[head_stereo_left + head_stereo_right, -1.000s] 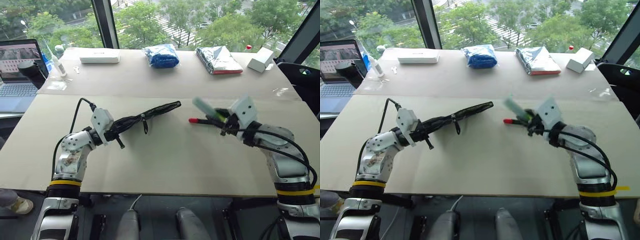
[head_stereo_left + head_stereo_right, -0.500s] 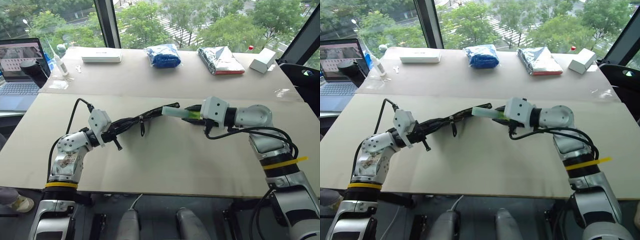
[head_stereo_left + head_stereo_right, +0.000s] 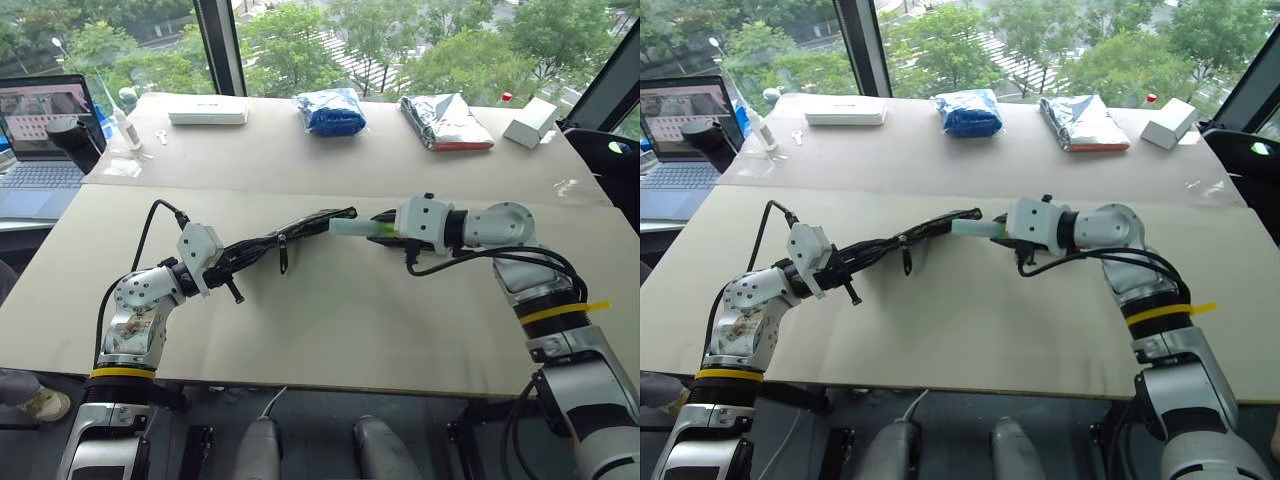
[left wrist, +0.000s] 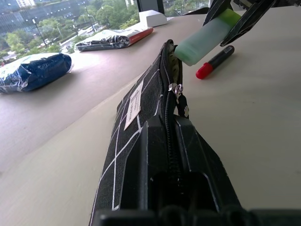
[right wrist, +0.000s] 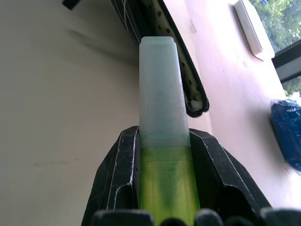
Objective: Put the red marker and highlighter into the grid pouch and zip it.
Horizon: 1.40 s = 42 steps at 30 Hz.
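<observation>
My left tool (image 3: 232,268) is pressed together on the near end of the pouch (image 3: 290,232), holding it level above the desk (image 3: 330,330) so its open mouth faces my right. My right tool (image 3: 385,228) pinches the highlighter (image 3: 352,228) by its green end, pale end touching the mouth, lined up to slide in. The marker (image 4: 214,62) lies on the desk just below, waiting. Along the far edge sit 2 white boxes (image 3: 208,116), 1 blue bag (image 3: 331,110) and 1 silver packet (image 3: 446,121), with windows behind.
</observation>
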Available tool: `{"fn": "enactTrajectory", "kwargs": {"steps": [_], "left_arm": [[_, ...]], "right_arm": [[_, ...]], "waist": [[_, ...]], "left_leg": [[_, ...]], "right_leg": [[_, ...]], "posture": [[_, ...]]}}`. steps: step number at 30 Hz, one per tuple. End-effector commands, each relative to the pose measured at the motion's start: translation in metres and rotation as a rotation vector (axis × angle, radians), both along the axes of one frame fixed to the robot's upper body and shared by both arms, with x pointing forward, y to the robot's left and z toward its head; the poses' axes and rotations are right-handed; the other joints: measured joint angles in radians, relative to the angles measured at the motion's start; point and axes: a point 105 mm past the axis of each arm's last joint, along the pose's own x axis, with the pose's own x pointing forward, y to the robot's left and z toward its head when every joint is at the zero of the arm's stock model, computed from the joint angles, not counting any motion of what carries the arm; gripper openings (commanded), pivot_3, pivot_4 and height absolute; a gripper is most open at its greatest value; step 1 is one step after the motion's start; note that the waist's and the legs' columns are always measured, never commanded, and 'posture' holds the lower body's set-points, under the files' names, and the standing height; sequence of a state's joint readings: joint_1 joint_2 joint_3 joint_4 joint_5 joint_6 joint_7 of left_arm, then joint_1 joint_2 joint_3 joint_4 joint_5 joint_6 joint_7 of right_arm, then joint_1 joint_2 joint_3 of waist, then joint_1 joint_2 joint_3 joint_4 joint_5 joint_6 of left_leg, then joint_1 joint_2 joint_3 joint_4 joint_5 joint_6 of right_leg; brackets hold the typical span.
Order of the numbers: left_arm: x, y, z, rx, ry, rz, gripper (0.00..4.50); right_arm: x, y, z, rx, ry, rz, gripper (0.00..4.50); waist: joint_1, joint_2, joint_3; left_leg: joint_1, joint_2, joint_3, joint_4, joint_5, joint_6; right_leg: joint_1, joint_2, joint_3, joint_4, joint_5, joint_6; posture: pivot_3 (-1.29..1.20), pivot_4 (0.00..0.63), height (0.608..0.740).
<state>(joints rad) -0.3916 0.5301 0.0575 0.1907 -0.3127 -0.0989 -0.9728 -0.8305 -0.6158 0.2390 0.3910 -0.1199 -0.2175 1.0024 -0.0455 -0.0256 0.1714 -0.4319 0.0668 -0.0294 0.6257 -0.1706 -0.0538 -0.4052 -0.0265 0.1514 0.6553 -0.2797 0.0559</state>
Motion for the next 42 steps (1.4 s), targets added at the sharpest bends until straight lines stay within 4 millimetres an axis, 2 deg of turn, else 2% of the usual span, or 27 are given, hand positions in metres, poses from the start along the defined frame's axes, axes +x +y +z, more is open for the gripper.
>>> {"fn": "enactTrajectory", "kwargs": {"steps": [1, 7, 10, 13, 22, 25, 34, 38, 40, 42], "left_arm": [[-0.003, -0.004, 0.008, 0.021, -0.059, -0.02, 0.0], [-0.006, -0.005, -0.002, 0.079, -0.06, -0.038, 0.0], [-0.007, -0.005, -0.005, 0.098, -0.063, -0.042, 0.0], [-0.007, -0.006, -0.008, 0.105, -0.064, -0.051, 0.0], [-0.008, -0.009, -0.013, 0.117, -0.061, -0.071, 0.0], [-0.009, -0.009, -0.012, 0.113, -0.062, -0.072, 0.0], [-0.008, -0.011, -0.005, 0.072, -0.064, -0.072, 0.0], [-0.007, -0.012, -0.001, 0.059, -0.067, -0.073, 0.0], [-0.007, -0.013, 0.001, 0.056, -0.07, -0.072, 0.0], [-0.007, -0.012, 0.002, 0.054, -0.069, -0.071, 0.0]], "right_arm": [[0.005, 0.007, 0.014, 0.0, -0.069, 0.01, 1.08], [0.005, 0.008, 0.014, 0.016, -0.048, 0.014, 1.08], [0.003, 0.005, 0.007, -0.019, -0.027, 0.017, 1.08], [0.004, 0.01, 0.0, -0.04, -0.027, 0.019, 1.08], [-0.005, 0.058, -0.019, -0.114, -0.063, 0.119, 1.08], [-0.012, 0.08, -0.027, -0.164, -0.118, 0.186, 1.08], [-0.021, 0.126, -0.024, -0.122, -0.237, 0.267, 1.08], [-0.021, 0.136, -0.018, -0.081, -0.263, 0.272, 1.08], [-0.021, 0.132, -0.016, -0.053, -0.233, 0.263, 2.09], [-0.019, 0.127, -0.013, -0.033, -0.219, 0.252, 2.61]], "waist": [[0.0, 0.0, 0.0], [0.0, 0.0, 0.0], [0.0, 0.0, 0.0], [0.0, 0.0, 0.0], [-0.002, 0.0, 0.0], [0.0, 0.0, 0.0], [-0.001, 0.0, 0.0], [0.001, 0.0, 0.0], [0.0, 0.0, 0.0], [0.0, 0.0, 0.0]], "left_leg": [[0.0, 0.0, 0.0, 0.0, 0.0, 0.0], [0.0, 0.0, 0.0, 0.0, 0.0, 0.0], [0.0, 0.0, 0.0, 0.0, 0.0, 0.0], [0.0, 0.0, 0.0, 0.0, 0.0, 0.0], [0.0, 0.0, 0.0, 0.0, 0.0, 0.0], [0.0, 0.0, 0.0, 0.001, 0.0, 0.0], [0.001, 0.0, 0.0, 0.001, 0.0, 0.0], [0.001, 0.0, 0.0, 0.001, 0.0, 0.0], [0.001, 0.0, 0.0, 0.001, 0.0, 0.0], [0.001, 0.0, 0.0, 0.001, 0.0, 0.0]], "right_leg": [[0.0, 0.0, 0.0, 0.0, 0.0, 0.0], [0.0, 0.0, 0.0, 0.0, 0.0, 0.0], [0.0, 0.0, 0.0, 0.0, 0.0, 0.0], [0.0, 0.0, 0.0, 0.001, 0.0, 0.0], [0.0, 0.0, 0.0, 0.002, 0.0, 0.0], [0.0, 0.0, 0.0, 0.002, 0.0, 0.0], [0.0, 0.0, 0.0, 0.003, 0.0, 0.0], [0.0, 0.0, 0.0, 0.003, 0.0, 0.0], [0.0, 0.0, 0.0, 0.003, 0.0, 0.0], [0.0, 0.0, 0.0, 0.003, 0.0, 0.0]], "posture": [[0.0, 0.15, 0.74], [0.0, 0.15, 0.74], [0.0, 0.15, 0.74], [0.0, 0.15, 0.74], [0.0, 0.15, 0.74], [0.0, 0.15, 0.74], [0.0, 0.15, 0.74], [0.0, 0.15, 0.74], [0.0, 0.15, 0.74], [0.0, 0.15, 0.74]]}}
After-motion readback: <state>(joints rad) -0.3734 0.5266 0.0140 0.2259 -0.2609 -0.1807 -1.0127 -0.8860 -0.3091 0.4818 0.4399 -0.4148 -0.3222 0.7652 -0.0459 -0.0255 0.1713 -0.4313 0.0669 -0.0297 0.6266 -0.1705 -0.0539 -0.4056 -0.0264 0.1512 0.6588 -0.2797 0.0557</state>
